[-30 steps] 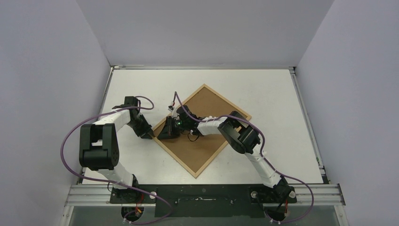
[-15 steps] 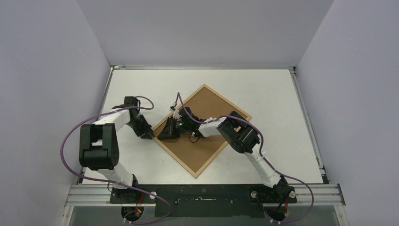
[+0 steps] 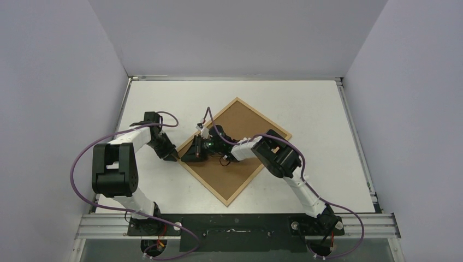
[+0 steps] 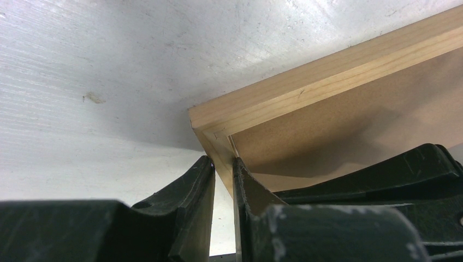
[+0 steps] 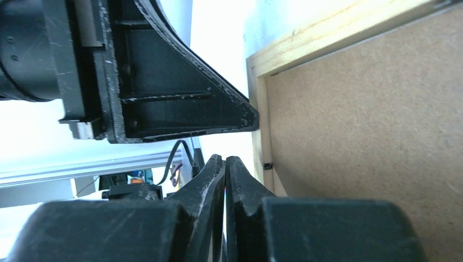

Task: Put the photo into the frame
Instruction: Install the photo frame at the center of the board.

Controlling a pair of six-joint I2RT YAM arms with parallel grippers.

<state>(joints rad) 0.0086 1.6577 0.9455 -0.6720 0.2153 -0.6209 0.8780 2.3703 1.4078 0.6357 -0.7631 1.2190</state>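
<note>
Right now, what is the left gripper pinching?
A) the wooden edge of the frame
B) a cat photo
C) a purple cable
A: in the left wrist view, the left gripper has its fingers on either side of the light-wood rail of the frame, near its corner.

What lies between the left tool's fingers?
In the left wrist view, a light-wood rail of the frame lies between the fingers of the left tool.

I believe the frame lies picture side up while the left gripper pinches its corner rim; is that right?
Not quite: the frame lies with its brown back up, as the top external view shows. The left gripper does pinch its corner rim.
</note>
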